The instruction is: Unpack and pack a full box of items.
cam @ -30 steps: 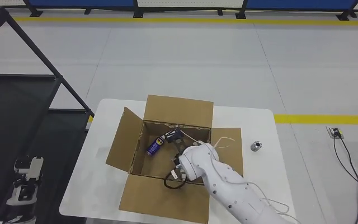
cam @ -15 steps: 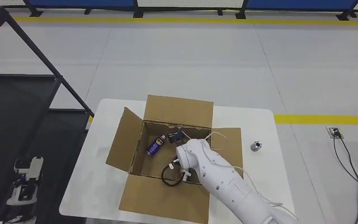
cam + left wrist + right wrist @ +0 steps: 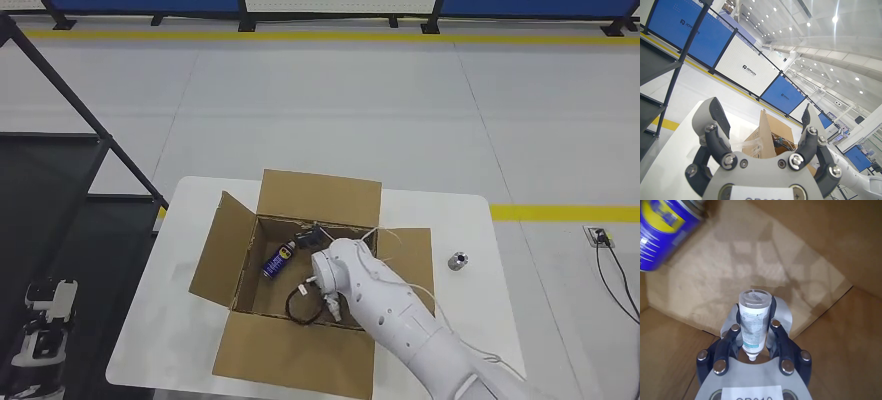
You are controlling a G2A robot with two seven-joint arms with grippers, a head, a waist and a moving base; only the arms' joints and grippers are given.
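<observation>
The right gripper [image 3: 755, 313] is clamped on a small white tube [image 3: 753, 325], one finger on each side. The tube's long axis runs along the fingers. Its narrow nozzle points back at the palm and its flat round end faces the brown floor of the box [image 3: 776, 249], held clear of it. Near it a blue and yellow can [image 3: 660, 228] lies on its side on the box floor. From above the can [image 3: 279, 259] slants across the left part of the box toward the far wall. A black cable [image 3: 303, 306] is coiled nearer the front wall. The right arm [image 3: 375, 305] goes down into the box from the front right and hides the gripper from above.

The left gripper [image 3: 762, 117] is off to the side, low by the table edge and tilted up toward the hall. Its fingers are spread wide with nothing between them.

The box stands with all four flaps folded out on a white table [image 3: 450, 215] with rounded corners. A small metal piece [image 3: 458, 260] sits on the table to the right of the box, apart from it. Around the table is a pale, glossy floor [image 3: 330, 100] marked with yellow lines [image 3: 565, 212]. A dark rack [image 3: 60, 190] stands to the left. Blue and white panels [image 3: 689, 36] on black posts fence the far side, under a high white ceiling dotted with round lamps.
</observation>
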